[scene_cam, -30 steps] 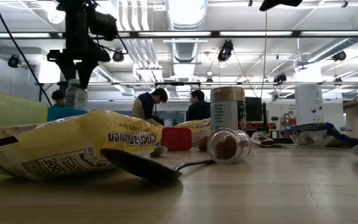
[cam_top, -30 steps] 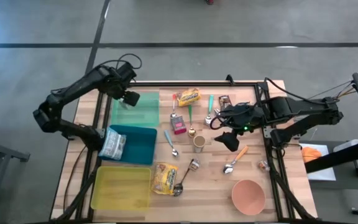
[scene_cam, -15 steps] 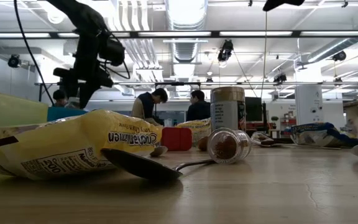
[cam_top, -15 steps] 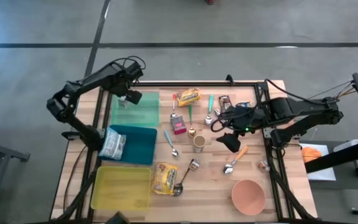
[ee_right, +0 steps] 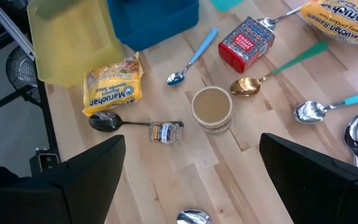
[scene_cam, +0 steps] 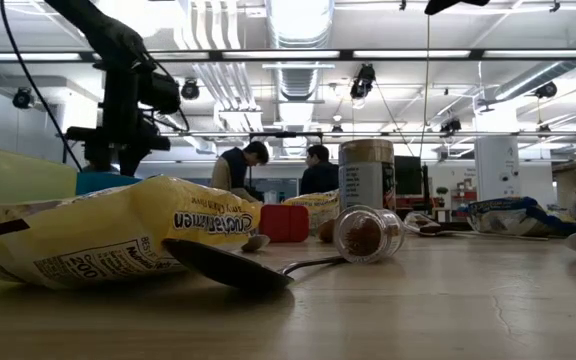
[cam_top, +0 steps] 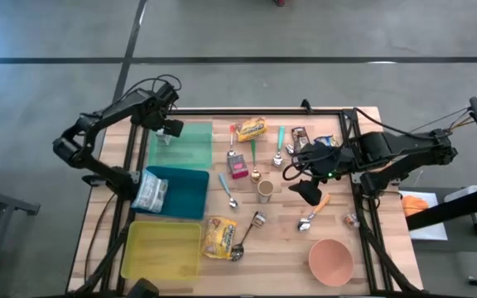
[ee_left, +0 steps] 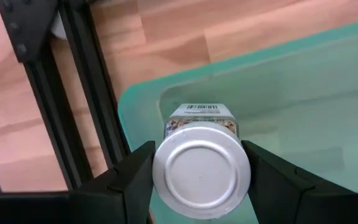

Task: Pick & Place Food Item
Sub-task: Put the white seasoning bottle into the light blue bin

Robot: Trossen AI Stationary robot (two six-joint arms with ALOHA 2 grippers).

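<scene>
High view: the wooden bench (cam_top: 338,228) carries three bins at its nine o'clock side, a green bin (cam_top: 190,149) at the far end, a blue bin (cam_top: 190,192) and a yellow bin (cam_top: 162,248). The left claw (ee_left: 199,186) hangs over the green bin's far corner, pinching a silver-lidded jar (ee_left: 201,168) by its sides. The right claw (cam_top: 306,194), fingers spread wide and holding nothing, hovers right of centre at three o'clock from a tan-lidded cup (cam_top: 265,189).
</scene>
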